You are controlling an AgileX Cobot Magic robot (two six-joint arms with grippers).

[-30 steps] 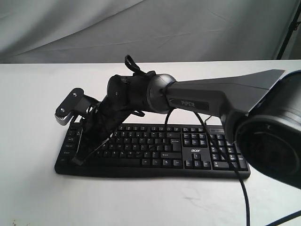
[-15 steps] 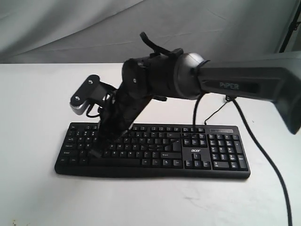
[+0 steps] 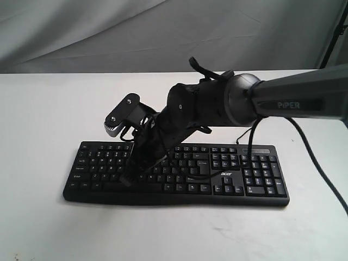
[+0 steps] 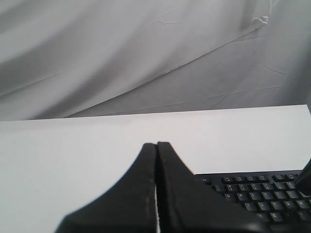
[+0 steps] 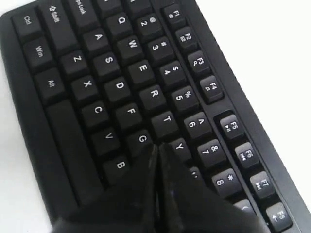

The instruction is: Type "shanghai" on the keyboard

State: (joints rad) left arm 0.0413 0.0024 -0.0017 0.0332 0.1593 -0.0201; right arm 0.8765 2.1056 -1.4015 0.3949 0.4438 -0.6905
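Observation:
The long black keyboard point(image 3: 228, 174) lies flat on the white table, with its number pad and "acer" logo at the right. My right gripper point(image 3: 126, 179) reaches across from the right and points down at the left-middle letter keys. In the right wrist view the right gripper point(image 5: 158, 145) is shut with nothing in it. Its tip sits between the G and Y legends on the keyboard point(image 5: 121, 73) and hides the key after G. I cannot tell whether it touches. The left gripper point(image 4: 156, 144) is shut and empty, held over bare table beside the keyboard's corner point(image 4: 257, 191).
A thin black cable point(image 3: 321, 168) runs from the arm across the table at the right. The black wrist camera mount point(image 3: 120, 115) sticks out above the keyboard's left part. Grey cloth point(image 3: 109, 32) hangs behind the white table point(image 3: 43, 228).
My right arm has swung rightward along the keyboard, from the left-end keys to the middle letter keys. The gripper stayed shut and the keyboard did not move.

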